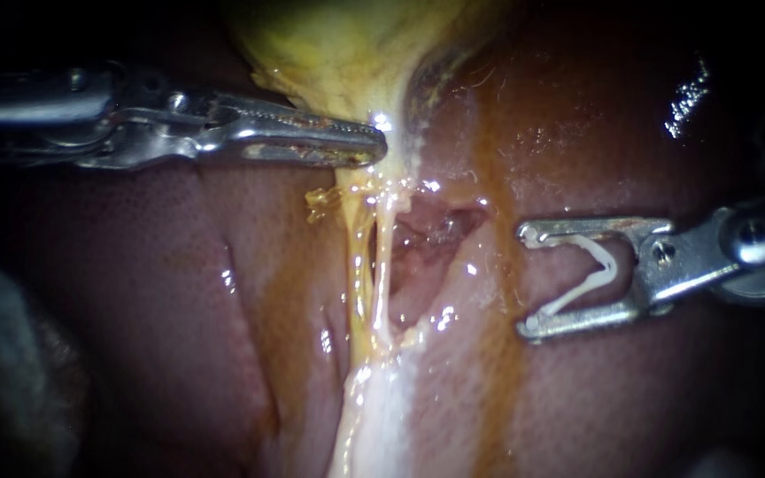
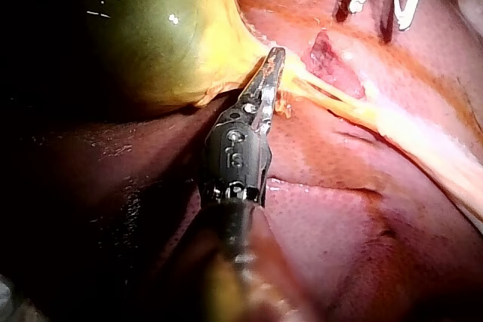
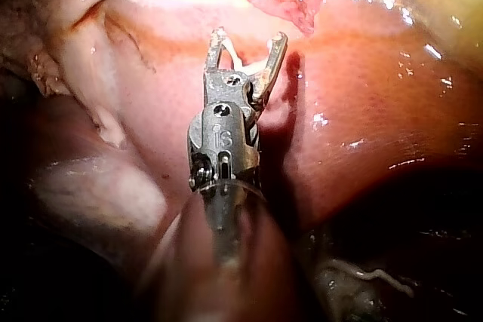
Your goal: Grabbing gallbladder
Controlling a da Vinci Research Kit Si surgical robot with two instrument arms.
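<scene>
– Well, where does the gallbladder [image 1: 338, 44] sit?
– Upper middle of the endoscope frame. It is yellow-green and narrows to a neck [image 1: 360, 93] that runs down toward the centre. The liver [image 1: 135, 283] fills the rest, dark red and wet.
– And the left instrument [image 1: 381, 142]?
– It comes in along the upper left. Its jaws lie together, narrow, and the tip touches the yellow neck just below the gallbladder's body. The left wrist view agrees: closed jaws, tip against the neck, the round green body beside it.
– Anything below that tip?
– A pale band [image 1: 367, 292] runs from the neck down to the bottom edge. Just right of it, at centre, is a raw pink pit [image 1: 422, 235].
– The right instrument [image 1: 524, 281]?
– Middle right, well apart from the left one. Its jaws stand wide and carry a white clip [image 1: 591, 274], bent in a V, one leg against each jaw. They hover near the pit, over orange-stained liver.
– From its own wrist camera?
– Spread jaws with the clip between them, and the pit lies ahead of them.
</scene>
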